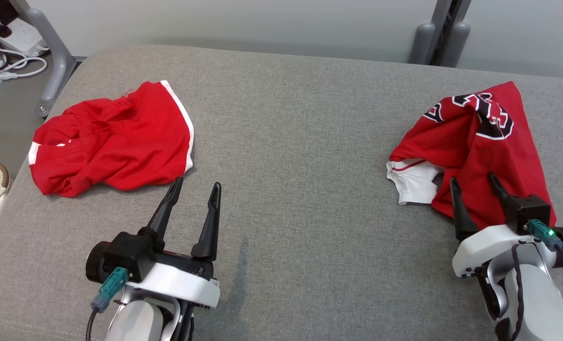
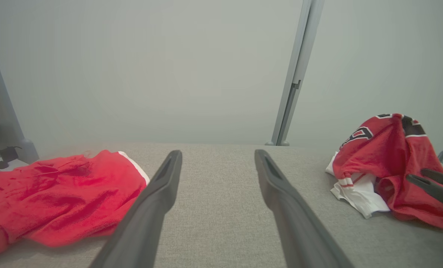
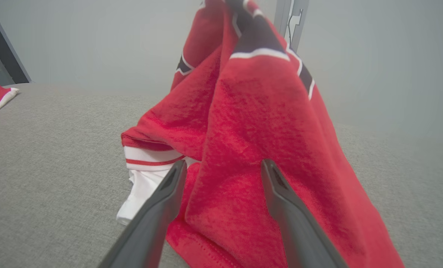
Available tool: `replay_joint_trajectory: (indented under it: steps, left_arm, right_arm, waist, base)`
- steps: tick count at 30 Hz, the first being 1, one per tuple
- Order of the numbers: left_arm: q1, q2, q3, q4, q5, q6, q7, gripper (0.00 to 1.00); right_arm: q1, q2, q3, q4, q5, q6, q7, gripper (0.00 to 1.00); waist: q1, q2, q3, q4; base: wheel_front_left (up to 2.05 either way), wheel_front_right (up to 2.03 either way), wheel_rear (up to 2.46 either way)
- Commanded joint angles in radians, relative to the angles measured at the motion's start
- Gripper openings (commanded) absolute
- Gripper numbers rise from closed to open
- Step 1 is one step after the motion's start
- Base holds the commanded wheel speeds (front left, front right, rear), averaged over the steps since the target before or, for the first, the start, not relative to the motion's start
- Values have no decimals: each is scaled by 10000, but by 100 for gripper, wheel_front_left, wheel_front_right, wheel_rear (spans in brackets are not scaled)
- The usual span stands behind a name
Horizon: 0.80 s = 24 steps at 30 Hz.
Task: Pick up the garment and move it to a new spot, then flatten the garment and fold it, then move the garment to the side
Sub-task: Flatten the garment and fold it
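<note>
With left gripper (image 1: 198,182) and right gripper (image 1: 472,178) both spread and empty, the right probably needed a deep pinch on the jersey (image 1: 480,142) near the right edge of the surface (image 1: 309,142).

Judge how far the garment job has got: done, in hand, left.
Done: nothing; the lettered jersey and the plain red garment both lie crumpled. In hand: the right claw, open, points at the jersey's near edge, gripping nothing; the left claw is open. Left: lifting, flattening, folding, moving aside.
</note>
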State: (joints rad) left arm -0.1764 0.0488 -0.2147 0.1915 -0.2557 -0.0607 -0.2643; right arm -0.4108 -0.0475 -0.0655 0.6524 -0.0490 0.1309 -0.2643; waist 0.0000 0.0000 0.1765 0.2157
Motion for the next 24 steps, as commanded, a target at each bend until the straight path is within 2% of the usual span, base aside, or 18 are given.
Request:
replay_joint_trajectory:
  steps: [1,2,3,4,5,6,19,24]
  left_arm:
    - [-123,31,-24,-7,-28,12,1,100]
    - [-139,33,-46,-16,-32,13,1,100]
    - [-161,31,-63,-27,-37,16,1,100]
    - [-181,33,-75,-37,-51,23,1,100]
    - [-181,33,-75,-37,-51,23,1,100]
    - [-199,34,-72,-46,-72,37,1,100]
    - [-97,32,55,4,-85,88,1,100]
    - [155,35,446,-42,-101,222,1,100]
  right_arm:
    - [-91,-57,-59,76,-16,-2,-7,100]
    - [-109,-59,-82,119,5,-2,-7,64]
    - [-136,-60,-117,162,18,-2,-7,40]
    - [-154,-59,-153,202,25,-2,-7,29]
    - [-154,-59,-153,202,25,-2,-7,29]
    - [-170,-57,-186,241,26,-2,-7,0]
    - [-167,-59,-206,-200,241,-2,-7,0]
    - [15,-69,533,-789,-782,-2,-5,0]
  waist:
    - [0,0,1,4]
    - [0,0,13,8]
    - [0,0,30,11]
    - [0,0,43,17]
    - [0,0,43,17]
    - [0,0,57,23]
    - [0,0,-44,-209]
    - [0,0,-521,-864]
  base:
    - [0,0,0]
    - [0,0,0]
    - [0,0,0]
    - [0,0,0]
    - [0,0,0]
    - [0,0,0]
    - [0,0,0]
    - [0,0,0]
